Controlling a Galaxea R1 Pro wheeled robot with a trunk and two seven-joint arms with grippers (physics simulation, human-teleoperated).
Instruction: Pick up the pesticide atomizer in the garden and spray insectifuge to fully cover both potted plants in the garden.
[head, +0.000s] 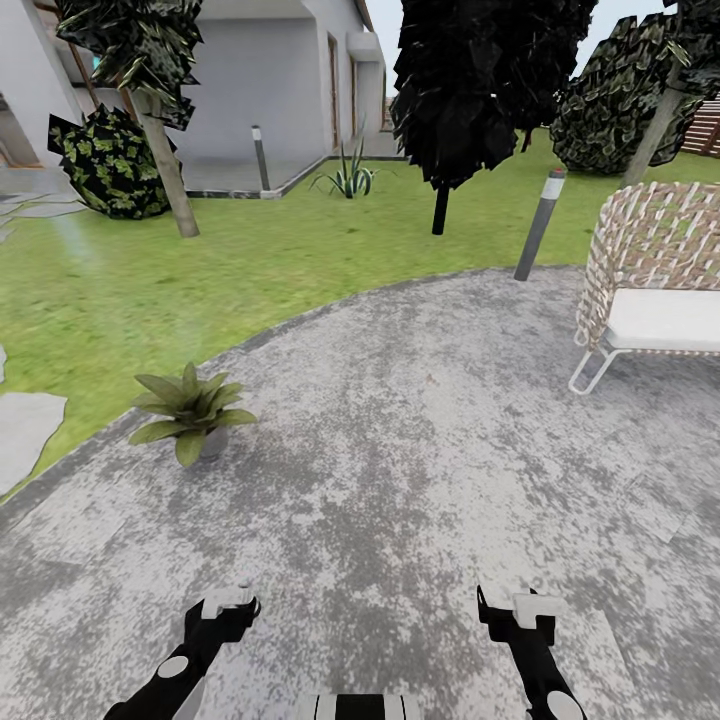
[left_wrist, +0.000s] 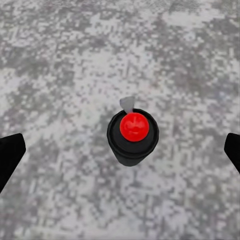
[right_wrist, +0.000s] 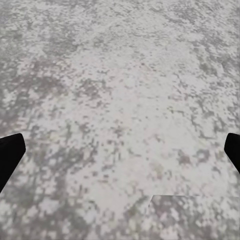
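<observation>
Grey mottled stone patio (head: 400, 450) takes up the lower and middle ground in the head view, with green lawn (head: 250, 260) curving round its far and left edges. Trees and dark bushes stand on the lawn before a pale house (head: 270, 90). A woven chair (head: 650, 270) with a white cushion sits at the patio's right edge, and a grey post light (head: 540, 225) stands just off the far edge.

One plant (head: 190, 405), a low rosette of green leaves, stands at the patio's left edge, well apart from both arms.

Left gripper (head: 228, 603) and right gripper (head: 520, 610) hang low over the near patio. Each wrist view shows the black fingers (left_wrist: 10, 155) (right_wrist: 10, 155) spread wide.

Atomizer (left_wrist: 133, 137), seen end-on as a dark cylinder with a red top and a pale nozzle, lies midway between the left fingers, touching neither. Cannot tell whether it rests on the stone. The right gripper holds nothing.
</observation>
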